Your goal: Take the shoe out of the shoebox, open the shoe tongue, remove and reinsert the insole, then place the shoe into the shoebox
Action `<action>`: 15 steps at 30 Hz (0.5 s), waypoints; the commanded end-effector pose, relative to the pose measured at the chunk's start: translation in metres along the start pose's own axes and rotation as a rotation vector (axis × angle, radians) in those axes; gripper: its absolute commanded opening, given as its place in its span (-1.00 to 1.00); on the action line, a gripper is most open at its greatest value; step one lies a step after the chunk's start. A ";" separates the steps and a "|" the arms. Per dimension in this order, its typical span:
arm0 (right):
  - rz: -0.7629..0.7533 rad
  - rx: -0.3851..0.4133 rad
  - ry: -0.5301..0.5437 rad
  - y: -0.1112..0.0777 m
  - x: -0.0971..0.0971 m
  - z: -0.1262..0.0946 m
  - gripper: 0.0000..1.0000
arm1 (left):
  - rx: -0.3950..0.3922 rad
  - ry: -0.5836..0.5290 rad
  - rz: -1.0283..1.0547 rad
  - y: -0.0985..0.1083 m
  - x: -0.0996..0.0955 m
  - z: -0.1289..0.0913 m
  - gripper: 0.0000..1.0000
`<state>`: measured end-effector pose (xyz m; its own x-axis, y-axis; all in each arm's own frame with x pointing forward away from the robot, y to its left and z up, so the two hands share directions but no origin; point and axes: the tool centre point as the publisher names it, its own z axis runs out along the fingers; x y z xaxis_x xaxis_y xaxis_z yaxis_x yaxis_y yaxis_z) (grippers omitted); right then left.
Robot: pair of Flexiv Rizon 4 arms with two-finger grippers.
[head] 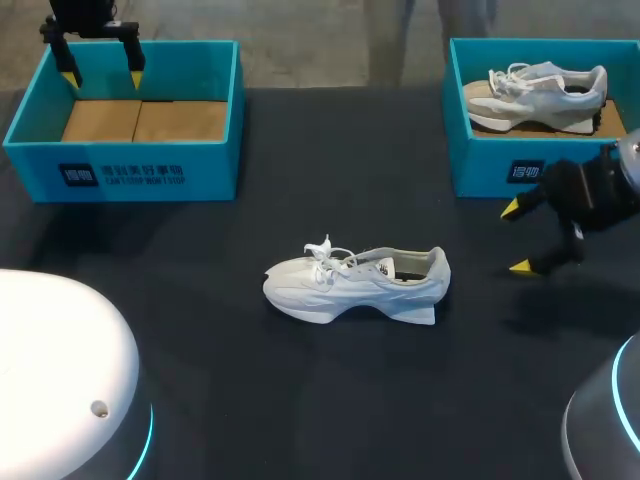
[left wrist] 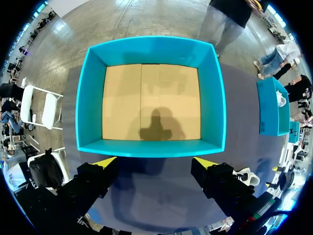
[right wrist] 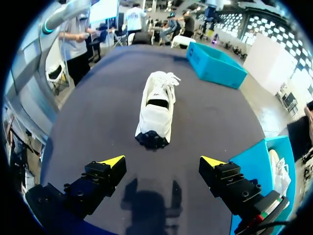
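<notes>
The shoe [head: 355, 282] stands upright mid-counter [head: 200, 300], out of both boxes, its heel toward your right end effector [head: 515, 237]. Nothing pins it, so the main risk, as I judge it, is sliding or tipping. If you push on the heel or pull the tongue with one end effector only, the shoe will likely skate across the cloth or roll onto its side. The laces [head: 322, 252] lie loose on top and could snag a fingertip as you go for the tongue. Don't confuse it with the second shoe [head: 545, 85] in the right box [head: 480, 170]. The left box [head: 140, 180] is the empty one.

Your right end effector [right wrist: 162, 161] is spread wide and holds nothing. It hovers behind the heel, well apart from the shoe [right wrist: 156, 110], and touches neither the shoe nor the counter. Your left end effector [left wrist: 154, 160] is also wide open and empty, hanging above the left box [left wrist: 151, 147], far from the shoe. It can't steady the shoe from there.
</notes>
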<state>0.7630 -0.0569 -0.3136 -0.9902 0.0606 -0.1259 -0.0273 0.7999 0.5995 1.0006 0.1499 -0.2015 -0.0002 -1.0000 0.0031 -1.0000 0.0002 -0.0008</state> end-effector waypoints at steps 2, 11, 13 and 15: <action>-0.006 -0.124 -0.024 -0.008 0.005 0.005 1.00 | -0.001 -0.001 0.000 0.000 0.000 -0.001 1.00; -0.010 -0.228 -0.074 -0.023 0.007 0.012 1.00 | -0.001 -0.001 0.000 0.000 0.000 -0.001 1.00; -0.012 -0.231 -0.078 -0.028 0.008 0.015 1.00 | -0.001 -0.001 0.000 0.000 0.000 -0.001 1.00; -0.013 -0.248 -0.081 -0.032 0.008 0.018 1.00 | -0.001 -0.001 0.000 0.000 0.000 -0.001 1.00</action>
<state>0.7607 -0.0702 -0.3409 -0.9782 0.0998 -0.1822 -0.0726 0.6577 0.7497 1.0007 0.1499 -0.2015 -0.0002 -1.0000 0.0031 -1.0000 0.0002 -0.0009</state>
